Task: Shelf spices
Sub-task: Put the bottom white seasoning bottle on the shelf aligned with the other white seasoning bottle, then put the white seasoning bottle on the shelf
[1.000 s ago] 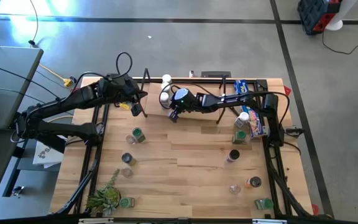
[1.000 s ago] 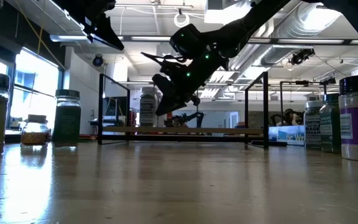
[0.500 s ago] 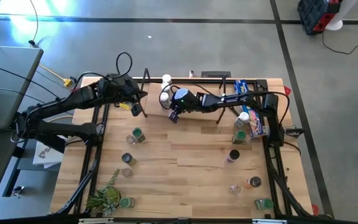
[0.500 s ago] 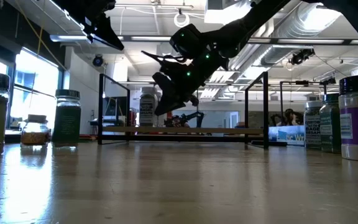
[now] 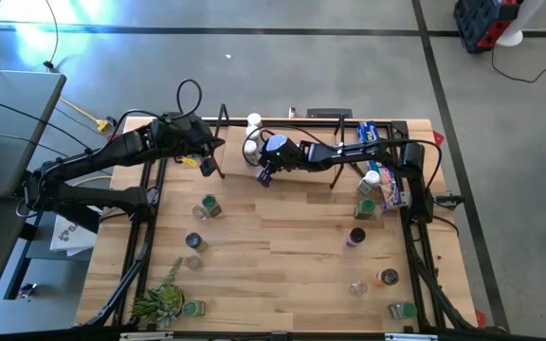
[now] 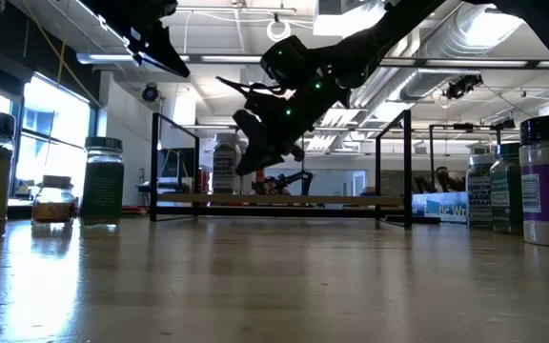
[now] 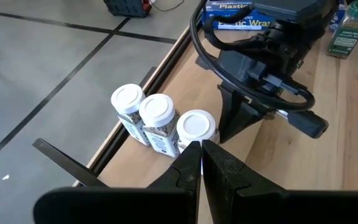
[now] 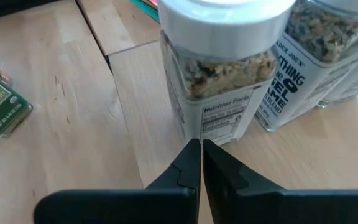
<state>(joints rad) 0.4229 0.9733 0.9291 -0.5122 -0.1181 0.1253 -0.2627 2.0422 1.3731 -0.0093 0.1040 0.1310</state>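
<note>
Notably, both dark two-finger grippers were clenched empty: right gripper (image 5: 264, 176) beside three white-capped spice jars (image 7: 160, 121) on the wooden shelf (image 7: 166, 81), left gripper (image 5: 209, 169) nearby; nothing had moved since earlier.

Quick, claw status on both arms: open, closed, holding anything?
Left claw: closed, holding nothing.
Right claw: closed, holding nothing, just short of a white-capped spice jar.

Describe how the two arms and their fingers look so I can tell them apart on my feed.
Both are matte black and jointed. The left arm has a looping black cable and a yellow tag; the right arm shows small green and blue lights. Each has tapered black fingers.
</note>
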